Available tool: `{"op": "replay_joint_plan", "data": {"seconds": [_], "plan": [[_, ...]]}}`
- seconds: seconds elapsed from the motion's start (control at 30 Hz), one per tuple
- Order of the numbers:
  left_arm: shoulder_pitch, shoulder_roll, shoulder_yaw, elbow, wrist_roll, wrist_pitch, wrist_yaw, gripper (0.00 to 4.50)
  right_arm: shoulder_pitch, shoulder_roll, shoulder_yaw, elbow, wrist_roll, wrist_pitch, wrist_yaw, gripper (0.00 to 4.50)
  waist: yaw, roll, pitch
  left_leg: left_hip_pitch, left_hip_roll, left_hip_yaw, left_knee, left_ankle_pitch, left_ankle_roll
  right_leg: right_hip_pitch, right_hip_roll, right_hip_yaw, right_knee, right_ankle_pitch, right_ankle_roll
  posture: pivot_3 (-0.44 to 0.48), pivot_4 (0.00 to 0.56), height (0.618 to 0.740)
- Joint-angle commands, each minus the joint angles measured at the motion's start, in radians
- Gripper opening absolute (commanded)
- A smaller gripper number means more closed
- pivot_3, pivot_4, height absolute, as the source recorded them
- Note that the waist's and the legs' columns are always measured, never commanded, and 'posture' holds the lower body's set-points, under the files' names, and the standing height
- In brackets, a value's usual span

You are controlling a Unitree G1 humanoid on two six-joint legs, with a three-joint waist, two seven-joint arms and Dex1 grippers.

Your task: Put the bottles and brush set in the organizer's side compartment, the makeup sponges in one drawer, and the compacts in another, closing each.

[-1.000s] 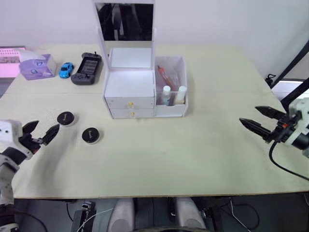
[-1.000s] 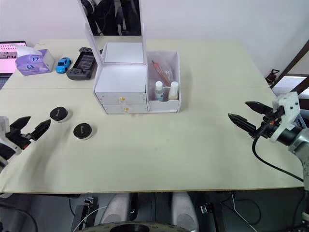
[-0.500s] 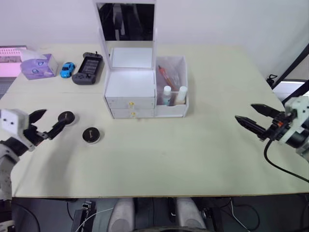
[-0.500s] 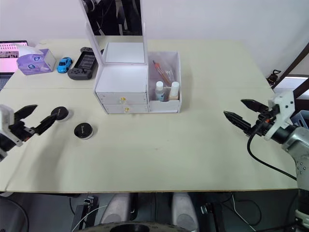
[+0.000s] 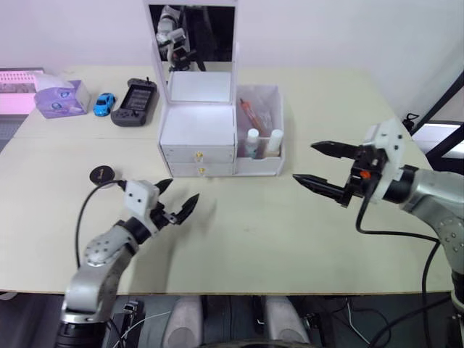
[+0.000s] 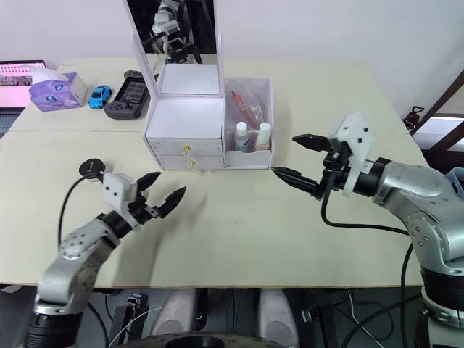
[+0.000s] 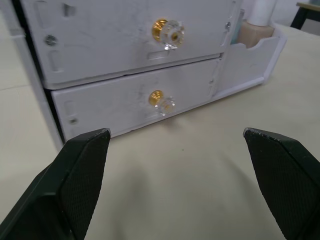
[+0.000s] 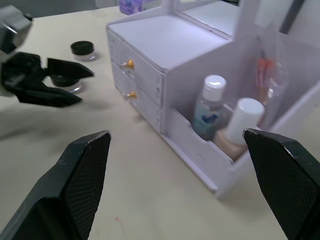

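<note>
Far left on the tabletop (image 5: 304,246): purple tissue box (image 5: 56,98), small blue toy car (image 5: 104,103), black handheld console (image 5: 135,102).

One compact (image 5: 104,175) lies on the tabletop left of the organizer, well apart from it. In the right wrist view a second compact (image 8: 66,82) shows mostly behind the left claw's fingers.

Left claw (image 5: 175,204) hovers low over the tabletop in front of the drawers, fingers spread wide, nothing held. Its wrist view looks straight at the two drawer fronts: upper gold knob (image 7: 167,33), lower knob (image 7: 160,100). Both drawers are pushed in.

Organizer (image 5: 196,135) sits mid-tabletop, mirror lid (image 5: 192,34) upright. Side compartment (image 5: 262,163) is on its right. Inside: brush set (image 5: 255,114) at the back, and the two bottles up front behind the low wall, teal-label bottle (image 8: 208,107) next to the beige one (image 8: 238,121), both upright.

Right claw (image 5: 325,172) hangs above the tabletop just right of the side compartment, pointing at it, fingers wide apart, empty.
</note>
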Motion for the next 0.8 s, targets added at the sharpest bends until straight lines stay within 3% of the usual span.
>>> {"op": "replay_joint_plan", "data": {"seconds": [0.03, 0.3, 0.4, 0.47, 0.8], "plan": [[-0.029, -0.09, -0.052, 0.012, 0.05, -0.027, 0.092, 4.47, -0.05, -0.006, -0.015, -0.014, 0.052, 0.046, -0.012, 4.5, -0.001, 0.0, 0.0, 0.0, 0.0, 0.0, 0.0, 0.0, 0.0, 0.0, 0.0, 0.0, 0.0, 0.0, 0.0, 0.0, 0.15, 0.74], [-0.045, -0.235, -0.125, 0.056, 0.158, -0.034, 0.241, 4.47, -0.064, -0.036, -0.026, -0.034, 0.09, 0.102, -0.011, 4.5, 0.0, 0.0, -0.001, -0.001, -0.001, -0.001, -0.001, 0.0, 0.0, 0.0, 0.0, 0.0, 0.0, 0.0, 0.0, 0.0, 0.15, 0.74], [-0.094, -0.275, -0.117, 0.11, 0.187, -0.042, 0.296, 3.64, -0.067, -0.038, -0.025, -0.031, 0.091, 0.108, -0.018, 4.5, 0.0, 0.0, 0.0, -0.001, -0.001, -0.002, 0.0, 0.0, 0.001, 0.0, 0.001, 0.0, 0.0, 0.0, 0.0, 0.0, 0.15, 0.74], [-0.115, -0.29, -0.118, 0.137, 0.199, -0.05, 0.313, 2.74, -0.062, -0.04, -0.02, -0.032, 0.081, 0.106, -0.02, 4.5, -0.001, 0.0, 0.0, -0.001, -0.001, -0.002, 0.001, 0.0, 0.001, 0.001, 0.001, 0.0, 0.0, 0.0, 0.0, 0.0, 0.15, 0.74], [-0.202, -0.327, -0.117, 0.241, 0.213, -0.094, 0.327, 2.74, -0.054, -0.052, -0.009, -0.024, 0.036, 0.081, -0.007, 4.5, 0.004, 0.0, -0.001, -0.001, -0.001, -0.003, 0.0, 0.0, 0.001, 0.001, 0.001, 0.0, 0.0, 0.001, 0.001, 0.0, 0.15, 0.74]]}}
